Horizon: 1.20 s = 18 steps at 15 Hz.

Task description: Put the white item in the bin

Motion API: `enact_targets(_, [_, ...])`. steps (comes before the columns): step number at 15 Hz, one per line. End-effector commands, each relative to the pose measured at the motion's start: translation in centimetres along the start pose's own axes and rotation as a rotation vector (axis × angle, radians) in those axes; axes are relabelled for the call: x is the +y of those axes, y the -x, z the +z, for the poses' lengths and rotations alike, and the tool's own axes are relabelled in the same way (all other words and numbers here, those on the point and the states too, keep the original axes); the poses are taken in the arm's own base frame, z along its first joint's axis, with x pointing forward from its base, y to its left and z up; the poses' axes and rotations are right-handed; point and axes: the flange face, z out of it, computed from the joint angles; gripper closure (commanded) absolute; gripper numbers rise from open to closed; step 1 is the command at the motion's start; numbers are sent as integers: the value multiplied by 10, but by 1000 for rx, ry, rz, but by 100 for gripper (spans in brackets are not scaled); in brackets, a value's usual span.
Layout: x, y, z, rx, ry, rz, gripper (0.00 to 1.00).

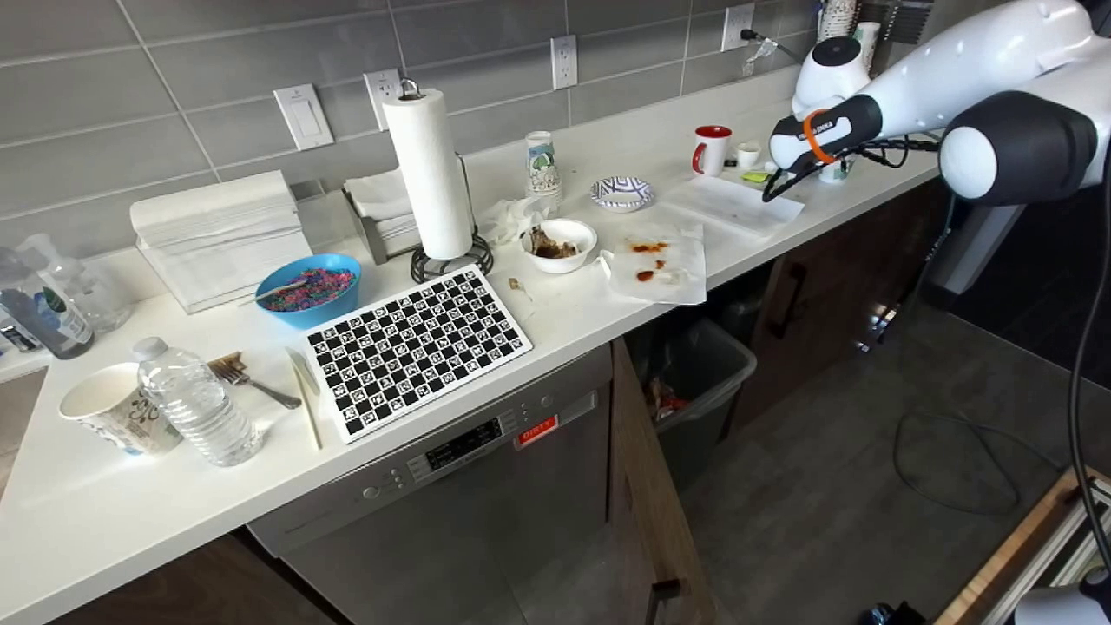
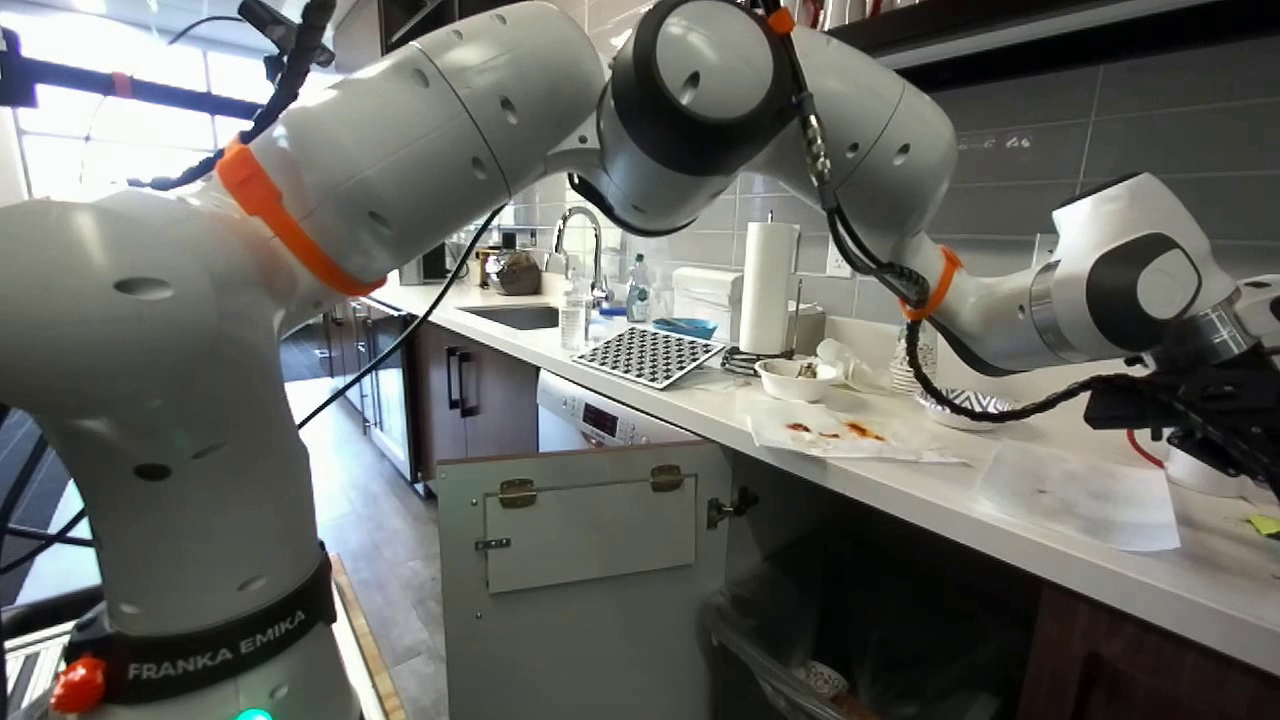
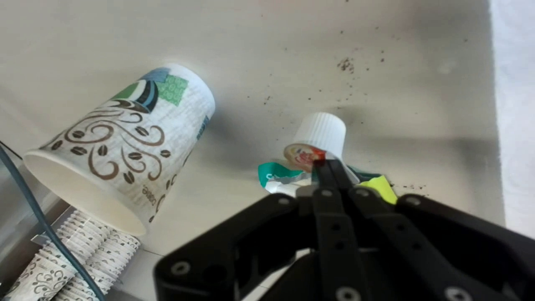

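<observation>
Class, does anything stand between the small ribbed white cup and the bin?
Yes, the counter: the white cup rests on it, while the bin stands lower, beside the open cabinet door. A flat white sheet also lies along that route.

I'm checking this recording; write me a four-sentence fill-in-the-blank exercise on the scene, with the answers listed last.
1. In the wrist view, the small ribbed cup beyond the gripper is coloured ____.
2. The cabinet door beside the waste bin stands ____.
3. The red sticker on the dishwasher reads ____.
4. Inside, the mug is coloured ____.
Missing words: white; open; DIRTY; red.
</observation>
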Motion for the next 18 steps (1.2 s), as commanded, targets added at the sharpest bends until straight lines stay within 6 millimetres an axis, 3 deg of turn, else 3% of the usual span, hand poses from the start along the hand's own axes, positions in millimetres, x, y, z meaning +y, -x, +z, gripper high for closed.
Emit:
enact_targets(1, [-1,22,-30,-16,-11,-2,100])
enact_targets(7, [7,60,-71,-98,49,-2,100])
enact_targets(12, [-13,94,-114,-78,14,-54,100])
enact_targets(18, [-37,165,-150,37,-87,-115,100])
